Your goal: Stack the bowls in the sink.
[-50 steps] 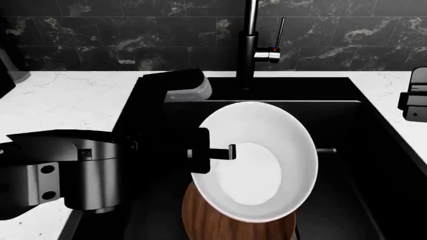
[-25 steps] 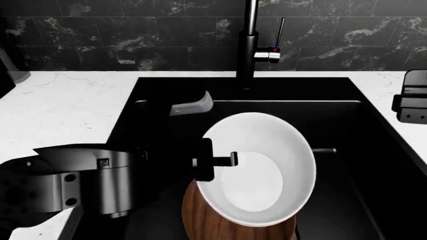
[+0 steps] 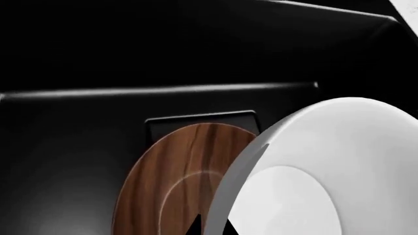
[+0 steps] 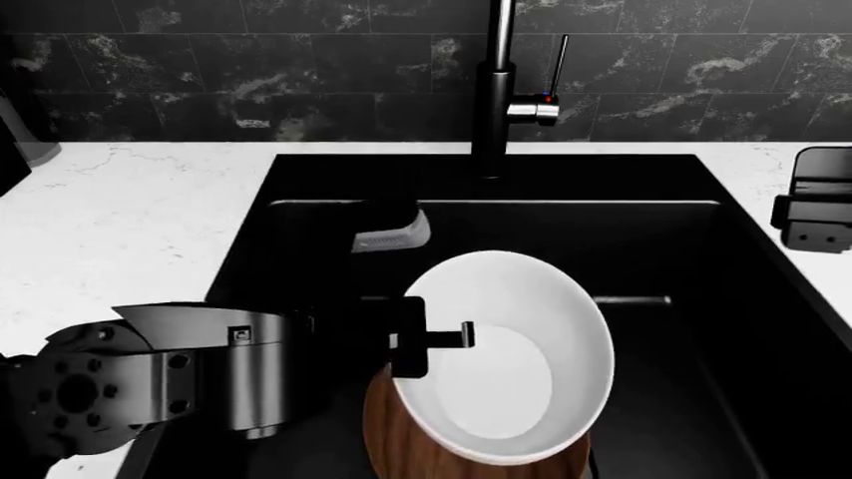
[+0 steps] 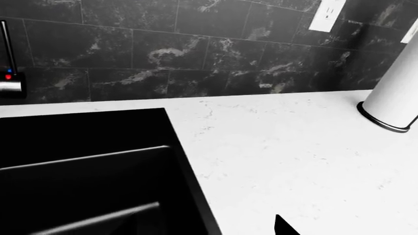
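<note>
The glossy white bowl hangs tilted inside the black sink. Its low edge is over the brown wooden bowl, which lies on the sink bottom at the near side. My left gripper is shut on the white bowl's left rim. In the left wrist view the two dark fingertips straddle the white bowl's rim, with the wooden bowl right behind it. My right gripper is empty and hovers over the counter at the sink's right edge; one fingertip shows far off centre.
A tall dark faucet stands behind the sink. White countertop lies on both sides. A stepped ledge crosses the basin. A white cylinder stands on the right counter near the black tiled wall.
My left gripper has lowered the white bowl down and nearer, closer onto the wooden bowl. My left arm has dropped with it. My right gripper has drifted slightly left.
</note>
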You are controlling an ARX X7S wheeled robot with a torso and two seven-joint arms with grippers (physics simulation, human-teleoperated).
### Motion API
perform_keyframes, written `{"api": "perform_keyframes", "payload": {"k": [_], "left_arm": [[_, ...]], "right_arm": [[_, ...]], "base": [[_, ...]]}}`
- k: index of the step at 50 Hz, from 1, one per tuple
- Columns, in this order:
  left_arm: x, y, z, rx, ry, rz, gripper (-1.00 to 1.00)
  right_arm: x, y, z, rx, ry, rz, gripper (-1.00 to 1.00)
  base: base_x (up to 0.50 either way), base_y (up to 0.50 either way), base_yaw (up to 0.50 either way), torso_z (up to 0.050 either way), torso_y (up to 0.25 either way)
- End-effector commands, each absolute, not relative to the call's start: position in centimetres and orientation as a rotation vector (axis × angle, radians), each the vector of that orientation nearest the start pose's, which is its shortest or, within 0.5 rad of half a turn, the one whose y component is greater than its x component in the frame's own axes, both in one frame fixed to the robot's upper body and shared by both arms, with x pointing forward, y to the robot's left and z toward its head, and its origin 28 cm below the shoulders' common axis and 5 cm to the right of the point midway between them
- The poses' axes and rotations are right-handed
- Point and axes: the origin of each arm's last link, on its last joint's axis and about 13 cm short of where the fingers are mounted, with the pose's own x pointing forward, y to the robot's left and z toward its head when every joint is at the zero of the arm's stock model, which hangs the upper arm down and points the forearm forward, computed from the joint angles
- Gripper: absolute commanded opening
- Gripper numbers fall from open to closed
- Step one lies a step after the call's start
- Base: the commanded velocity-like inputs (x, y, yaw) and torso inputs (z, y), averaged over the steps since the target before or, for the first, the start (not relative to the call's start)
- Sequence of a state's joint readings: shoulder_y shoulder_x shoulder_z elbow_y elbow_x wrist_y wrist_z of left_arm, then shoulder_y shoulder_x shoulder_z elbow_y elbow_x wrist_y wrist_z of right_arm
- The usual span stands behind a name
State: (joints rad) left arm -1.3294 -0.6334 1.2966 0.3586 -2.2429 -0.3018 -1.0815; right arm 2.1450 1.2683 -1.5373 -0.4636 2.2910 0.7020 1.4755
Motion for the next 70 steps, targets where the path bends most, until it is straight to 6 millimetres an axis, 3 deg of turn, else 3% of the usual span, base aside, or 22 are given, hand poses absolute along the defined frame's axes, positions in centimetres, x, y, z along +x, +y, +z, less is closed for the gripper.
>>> {"api": "perform_keyframes", "payload": {"k": [1,70], "left_arm": [[23.1,13.9,23.9,-0.200,0.783,-0.367,-1.00],[24.3,13.1,19.2,-0.244,0.885,-0.371,-1.00]], "right_arm": [[17.7,-17.3,34.4,-0.154,0.327,-0.448,1.00],[17.4,-17.8,33.4,-0.149,0.342,-0.451,1.00]], "base": [[0.00,0.00,0.00,0.000,0.000],[0.00,0.00,0.00,0.000,0.000]]}}
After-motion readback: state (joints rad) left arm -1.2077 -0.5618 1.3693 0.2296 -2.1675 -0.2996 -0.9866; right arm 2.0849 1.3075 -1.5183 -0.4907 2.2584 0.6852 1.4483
